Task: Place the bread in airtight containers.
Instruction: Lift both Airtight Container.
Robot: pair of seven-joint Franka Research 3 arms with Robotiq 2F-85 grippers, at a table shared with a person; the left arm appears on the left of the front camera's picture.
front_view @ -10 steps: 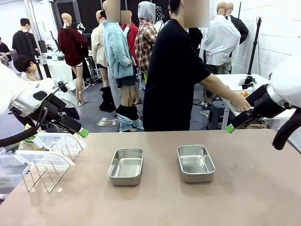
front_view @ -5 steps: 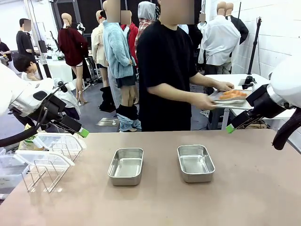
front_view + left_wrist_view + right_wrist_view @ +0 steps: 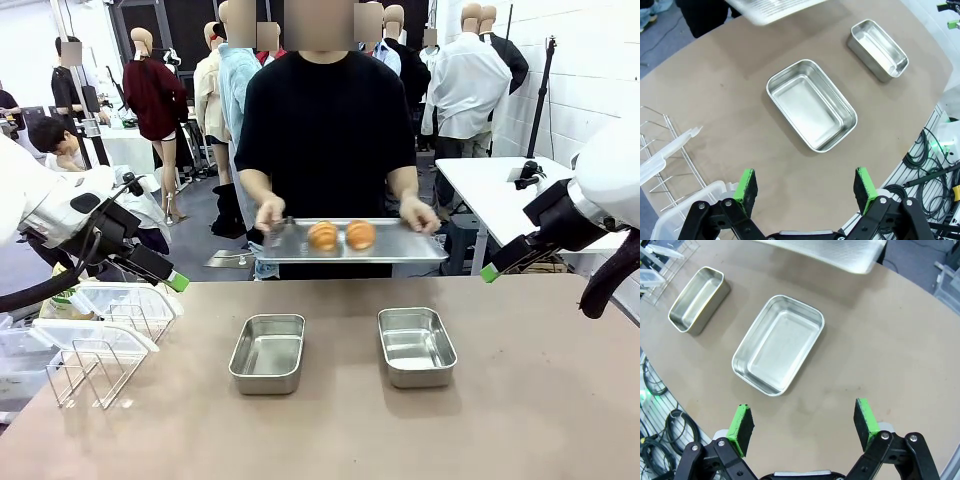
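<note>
Left of frame in the front view, your left gripper (image 3: 806,182) hangs wide open and empty over the table (image 3: 500,420), above the rack (image 3: 95,370). In its wrist view, the left tin (image 3: 268,352) lies just ahead of the fingers (image 3: 747,182), apart from them. At upper centre, a person holds a tray (image 3: 420,252) with two rolls (image 3: 323,236) on top. The wrist views catch the tray's top side. The right tin (image 3: 416,345) lies ahead of your right gripper (image 3: 802,422), which is also wide open and holding nothing.

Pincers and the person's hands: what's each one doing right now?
Left pincer: open, empty.
Right pincer: open, empty.
Person's hands: holding the steel tray with two rolls.
</note>
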